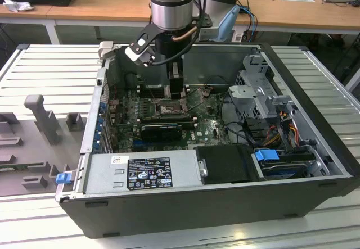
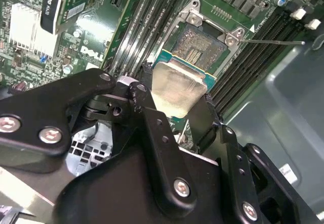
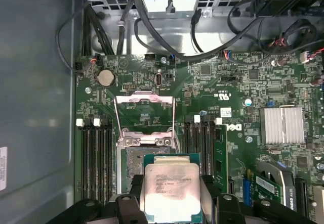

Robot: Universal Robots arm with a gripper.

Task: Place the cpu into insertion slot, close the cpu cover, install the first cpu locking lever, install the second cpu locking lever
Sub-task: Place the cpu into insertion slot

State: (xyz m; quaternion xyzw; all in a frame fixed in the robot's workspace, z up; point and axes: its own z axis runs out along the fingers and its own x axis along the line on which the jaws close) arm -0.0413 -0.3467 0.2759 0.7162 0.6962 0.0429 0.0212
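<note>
Fingers clamped on chip by two opp. edges, metal top up. Socket bare, cover swung open. Exterior view: socket at 6 o'clock from fingers, just beneath. Chip overlaps socket part-way, prob. not seated.

Support surface: one table of light grey metal with ribs running across its top, seen in the exterior view. Directly on it lies an open black computer case, laid on its side with the open face upward, taking up the middle and the exterior view's right of the top. At the exterior view's left a grey moulded fixture with upright posts and recesses rests on the same ribs, just beside the case's end; contact between the two cannot be confirmed. Bare ribbed strips show behind and in front of the case.
</note>
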